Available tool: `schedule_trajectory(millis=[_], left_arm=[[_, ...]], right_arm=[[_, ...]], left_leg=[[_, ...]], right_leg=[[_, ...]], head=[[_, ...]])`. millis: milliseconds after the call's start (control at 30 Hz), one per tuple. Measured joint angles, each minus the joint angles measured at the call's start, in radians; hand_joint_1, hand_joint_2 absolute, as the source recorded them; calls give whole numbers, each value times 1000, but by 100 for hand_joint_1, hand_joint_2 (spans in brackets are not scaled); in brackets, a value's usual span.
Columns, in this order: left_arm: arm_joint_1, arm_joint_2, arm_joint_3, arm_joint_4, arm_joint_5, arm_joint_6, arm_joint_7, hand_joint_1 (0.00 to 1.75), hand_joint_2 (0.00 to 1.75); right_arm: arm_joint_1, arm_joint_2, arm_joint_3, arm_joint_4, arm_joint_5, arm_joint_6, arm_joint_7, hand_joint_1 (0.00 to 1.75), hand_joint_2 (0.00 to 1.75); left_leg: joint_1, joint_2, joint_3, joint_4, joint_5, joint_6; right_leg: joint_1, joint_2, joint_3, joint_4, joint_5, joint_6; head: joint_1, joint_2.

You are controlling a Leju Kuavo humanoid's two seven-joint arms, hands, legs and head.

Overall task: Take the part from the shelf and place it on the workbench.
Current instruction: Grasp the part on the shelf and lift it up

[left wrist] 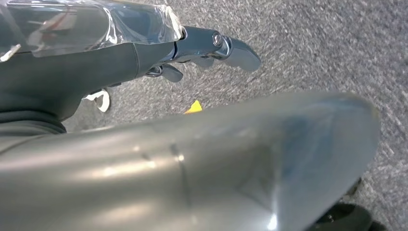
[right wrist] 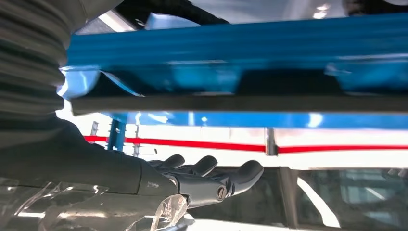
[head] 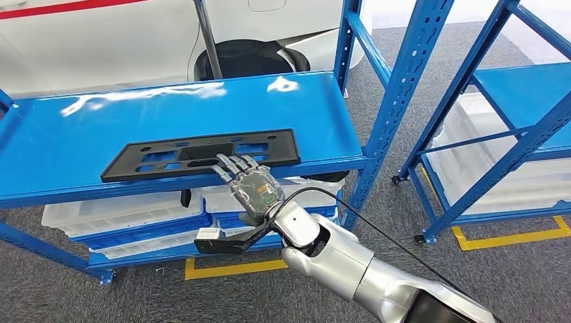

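A flat black plastic part (head: 168,156) with several cut-outs lies along the front of the blue shelf's top board (head: 81,128). My right hand (head: 252,185) reaches in from below and in front, its fingers stretched out, the fingertips (head: 236,161) over the part's front edge near its middle. In the right wrist view the part's thin dark edge (right wrist: 240,102) runs along the blue board (right wrist: 240,43), with the right hand (right wrist: 202,178) spread beside it and holding nothing. My left hand (left wrist: 144,53) hangs over grey carpet, holding nothing.
White bins (head: 121,215) sit on the lower shelf level under the part. A blue upright post (head: 397,101) stands just right of my arm. A second blue shelf (head: 525,94) with white bins (head: 485,168) stands at the right. Yellow tape (head: 512,237) marks the carpet.
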Motion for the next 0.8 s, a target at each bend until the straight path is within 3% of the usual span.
schedule_trajectory(millis=[67, 100, 200, 233, 267, 300, 367, 433, 533, 600, 700, 733, 767, 800], left_arm=[[0, 0, 0, 0, -1, -1, 0, 0, 0], [-1, 0, 0, 0, -1, -1, 0, 0, 0], [0, 0, 0, 0, 0, -1, 0, 0, 0], [1, 0, 0, 0, 1, -1, 0, 0, 0], [2, 0, 0, 0, 2, -1, 0, 0, 0], [3, 0, 0, 0, 2, -1, 0, 0, 0], [3, 0, 0, 0, 2, -1, 0, 0, 0], [1, 0, -1, 0, 2, -1, 0, 0, 0], [1, -1, -1, 0, 2, -1, 0, 0, 0], [1, -2, -1, 0, 1, -1, 0, 0, 0], [0, -2, -1, 0, 1, -1, 0, 0, 0], [0, -2, -1, 0, 1, -1, 0, 0, 0], [1, -2, -1, 0, 1, -1, 0, 0, 0], [2, -2, -1, 0, 1, -1, 0, 0, 0]], right_arm=[[0, 3, 0, -1, 0, 8, -2, 0, 175], [0, 5, 0, -1, 1, 10, -3, 0, 175], [2, 8, 2, -1, 1, 14, -5, 0, 175], [4, 8, 2, -1, 1, 15, -5, 0, 175], [5, 8, 3, -1, 0, 16, -5, 0, 175], [6, 9, 3, -1, 0, 16, -5, 0, 175], [5, 11, 4, -1, 0, 16, -7, 0, 175], [5, 12, 4, -1, -2, 16, -9, 0, 175], [5, 12, 4, -1, -5, 16, -10, 0, 175], [3, 13, 4, -1, -6, 15, -10, 0, 175], [6, 11, 4, -1, -8, 15, -10, 0, 175], [7, 10, 4, 0, -8, 15, -10, 0, 175], [9, 9, 4, 0, -8, 15, -10, 0, 175], [9, 8, 5, 1, -9, 15, -10, 0, 175]], left_leg=[[3, 3, -8, 22, -16, -9], [4, 4, -27, 63, -37, -13], [4, 5, -141, 272, -114, -18], [3, 5, -170, 314, -118, -17], [1, 5, -181, 316, -101, -13], [-1, 5, -170, 273, -65, -7], [-10, 5, -110, 125, 19, 10], [-19, 5, -69, 30, 52, 21], [-20, 4, -59, 12, 46, 28], [-13, 4, -50, 5, 44, 35], [-11, 5, -40, 2, 38, 43], [-10, 5, -37, 2, 35, 44], [-10, 4, -33, 2, 32, 43], [-9, 3, -28, 2, 28, 41]], right_leg=[[-2, 0, 4, -2, -2, -14], [-3, 0, 7, -3, -3, -19], [1, -1, 13, -3, -11, -30], [4, -1, 16, -3, -14, -32], [7, 0, 21, -3, -18, -33], [10, 1, 28, -3, -23, -34], [14, 3, 43, -3, -33, -32], [16, 4, 49, -4, -41, -26], [16, 3, 50, -4, -48, -14], [15, 1, 33, 39, -75, -3], [10, 0, -70, 232, -153, 8], [8, -1, -102, 280, -161, 10], [7, -1, -118, 295, -150, 12], [4, -1, -112, 265, -117, 13]], head=[[0, 0], [-1, 0], [-3, 0], [-3, 0], [-3, 0], [-2, 0], [-2, 0], [-2, 0], [-2, 0], [-1, 0], [0, 0], [0, 0], [0, 0], [0, 0]])
